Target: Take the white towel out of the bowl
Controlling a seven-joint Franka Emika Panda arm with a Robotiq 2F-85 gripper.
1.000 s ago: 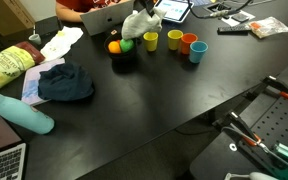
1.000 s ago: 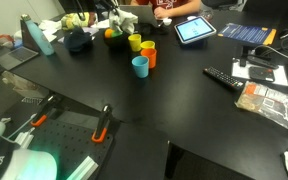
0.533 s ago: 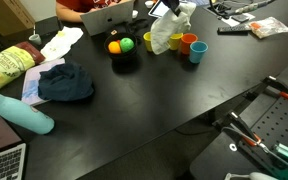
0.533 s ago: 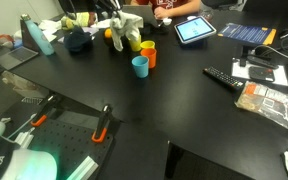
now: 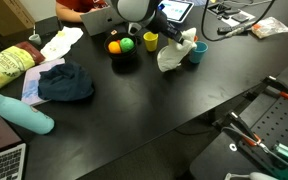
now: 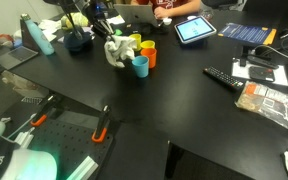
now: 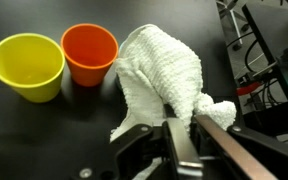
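Your black desk (image 5: 154, 105) is cluttered along the top: bowl (image 5: 124, 58) w/ fruit at upper centre, yellow cup (image 5: 150, 41) & blue cup (image 5: 197, 51) right of it, dark cloth (image 5: 66, 82) at left. Your end effector (image 7: 179, 125) is pinched tight on the white towel (image 5: 172, 55), which hangs outside the bowl, upper centre-right, crowding the cups.

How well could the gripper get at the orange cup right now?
Probably not yet: the gripper is shut on the white towel, which hangs right beside the orange cup.
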